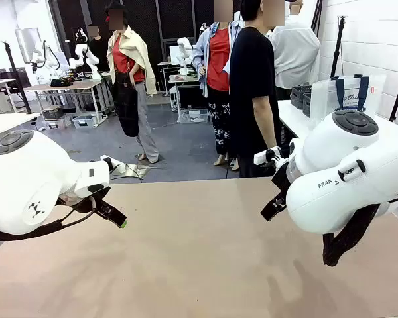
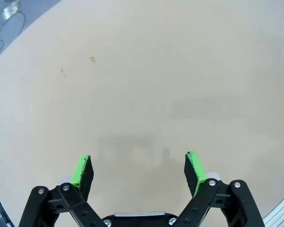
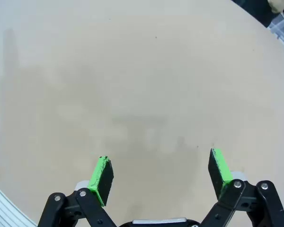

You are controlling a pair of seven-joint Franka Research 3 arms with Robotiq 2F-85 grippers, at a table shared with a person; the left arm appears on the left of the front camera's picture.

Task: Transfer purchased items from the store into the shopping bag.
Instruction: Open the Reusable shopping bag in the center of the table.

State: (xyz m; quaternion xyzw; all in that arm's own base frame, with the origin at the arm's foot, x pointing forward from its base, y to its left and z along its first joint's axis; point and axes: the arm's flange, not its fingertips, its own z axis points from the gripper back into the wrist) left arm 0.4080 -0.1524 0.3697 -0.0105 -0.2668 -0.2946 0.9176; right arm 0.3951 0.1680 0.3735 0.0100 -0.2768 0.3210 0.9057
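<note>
The shopping bag [image 1: 348, 95], translucent with navy strap handles, stands upright on a white side table at the far right, behind my right arm. No purchased items are in view. My left gripper [image 1: 114, 214] hovers low over the tan table [image 1: 199, 265] at the left, and the left wrist view shows this gripper [image 2: 139, 164] open, nothing between its green pads [image 2: 80, 169]. My right gripper [image 1: 274, 205] hangs over the table's right side. In the right wrist view that gripper [image 3: 161, 169] is open too, above bare tabletop.
A person in a black shirt [image 1: 252, 86] stands at the table's far edge, right of centre, with others behind. Dark grey baskets [image 1: 300, 97] sit on the side table beside the bag. The bulky right arm [image 1: 345, 179] blocks part of that side table.
</note>
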